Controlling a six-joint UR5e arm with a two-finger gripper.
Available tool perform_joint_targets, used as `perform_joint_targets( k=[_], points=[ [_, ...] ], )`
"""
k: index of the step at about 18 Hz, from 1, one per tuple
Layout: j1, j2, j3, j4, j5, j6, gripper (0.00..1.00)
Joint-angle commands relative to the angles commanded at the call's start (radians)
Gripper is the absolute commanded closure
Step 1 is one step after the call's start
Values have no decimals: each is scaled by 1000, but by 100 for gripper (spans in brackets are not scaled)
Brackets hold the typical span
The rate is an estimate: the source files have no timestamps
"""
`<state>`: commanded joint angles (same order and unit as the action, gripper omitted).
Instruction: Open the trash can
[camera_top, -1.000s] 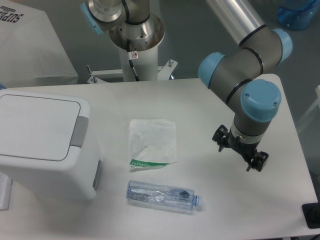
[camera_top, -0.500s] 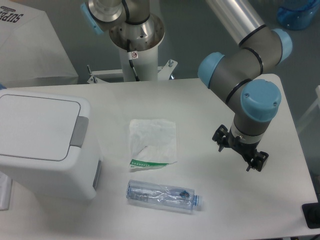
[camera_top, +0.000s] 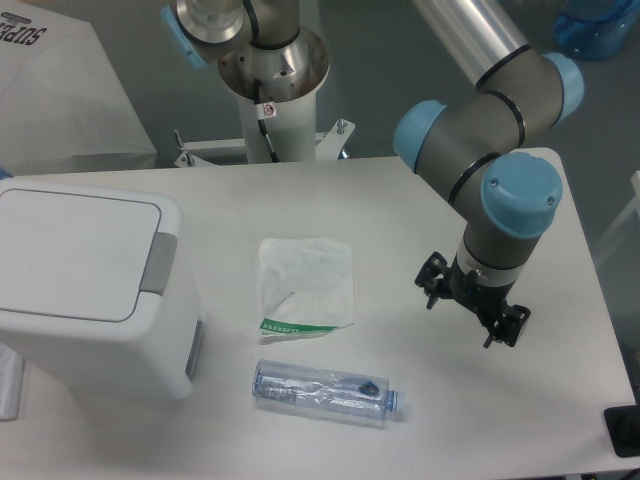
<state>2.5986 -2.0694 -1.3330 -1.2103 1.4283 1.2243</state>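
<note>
White trash can, lid closed, left edge cropped.

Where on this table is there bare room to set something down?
Bare patches: the far strip of the white table behind the crumpled white plastic bag, and the stretch between that bag and the black two-finger gripper. Crowded: the front left, where the white boxy trash can, bag and clear plastic bottle cluster.

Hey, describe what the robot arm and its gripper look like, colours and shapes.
The arm is made of thick grey cylindrical segments with light blue round caps at the joints and thin black rings between sections. At its end sits a small black gripper with two short fingers. No cables or markings are readable on it.
</note>
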Motion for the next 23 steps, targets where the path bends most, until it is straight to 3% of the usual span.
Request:
perform_joint_targets(
  k=[8,14,23],
  points=[
    [-90,52,0,-8,-84,-268,0],
    [-143,130,-14,-2,-192,-462,0],
    [-230,219,-15,-3,-220,-615,0]
  ],
)
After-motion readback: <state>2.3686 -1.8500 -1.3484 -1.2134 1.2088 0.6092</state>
